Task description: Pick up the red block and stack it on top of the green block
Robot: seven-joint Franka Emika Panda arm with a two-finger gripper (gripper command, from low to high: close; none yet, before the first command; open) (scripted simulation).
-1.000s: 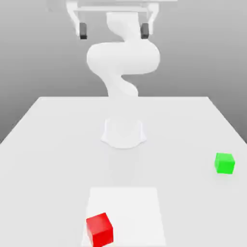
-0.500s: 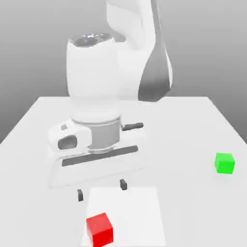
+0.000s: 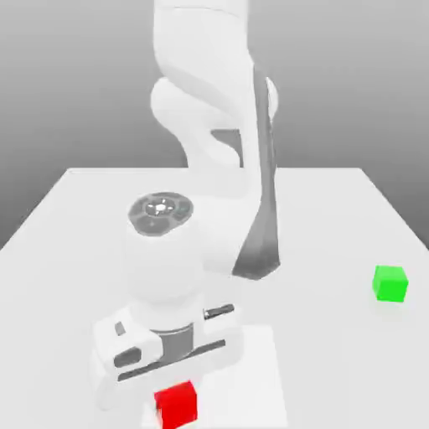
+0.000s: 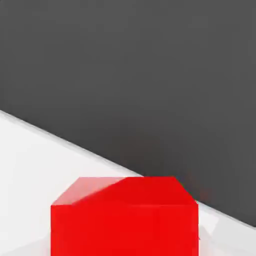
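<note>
Exterior view, left to right. The arm (image 3: pixel 209 151) has folded forward and down since a second ago, when it stood upright at the back of the worktop (image 3: pixel 75 251) with the hand up by the top edge. Half a second ago the hand hung above the pale square (image 3: pixel 260 377), jaws spread wide, short of the red block. Now the hand (image 3: pixel 163 352) sits low, right on top of the red block (image 3: pixel 177 404); the block's upper part is covered by the hand body. Fingers hidden behind the hand. The jaws have gone from wide to narrow, shut about the block's width. Red block is in the same spot on the pale square, near the front edge.

Hand view: red block (image 4: pixel 125 217) looms close, resting on the white surface.

Exterior view's right: green block (image 3: pixel 390 283), unmoved, well apart from the red one.
</note>
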